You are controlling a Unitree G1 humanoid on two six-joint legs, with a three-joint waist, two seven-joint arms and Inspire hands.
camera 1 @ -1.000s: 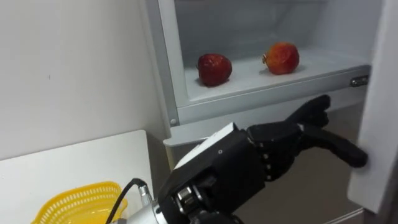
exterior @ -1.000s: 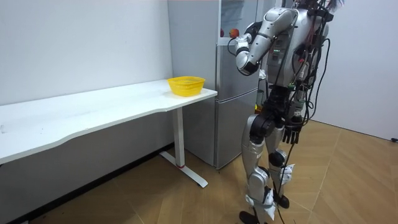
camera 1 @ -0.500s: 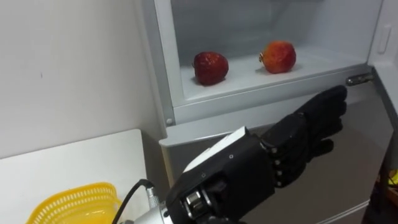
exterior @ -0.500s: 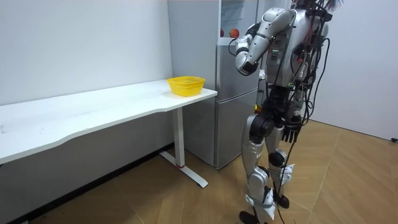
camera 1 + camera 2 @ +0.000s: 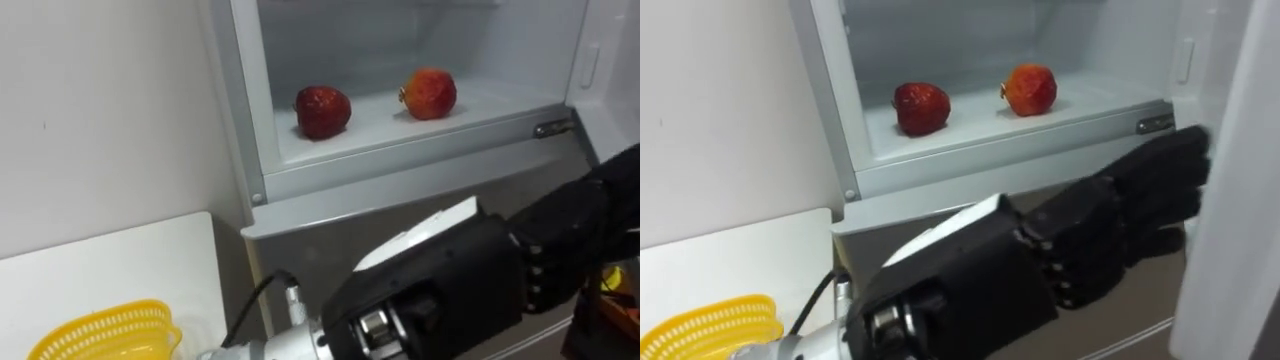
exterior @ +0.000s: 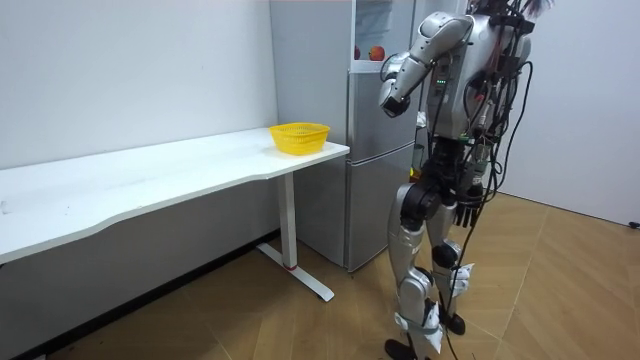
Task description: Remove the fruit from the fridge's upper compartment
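Left hand (image 5: pixel 1130 210), fingers straight, hovers below the fruit-bearing fridge shelf (image 5: pixel 975 122).

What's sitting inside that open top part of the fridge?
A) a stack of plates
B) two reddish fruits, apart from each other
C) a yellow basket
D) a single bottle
B: a dark red fruit and an orange-red fruit sit apart on the shelf.
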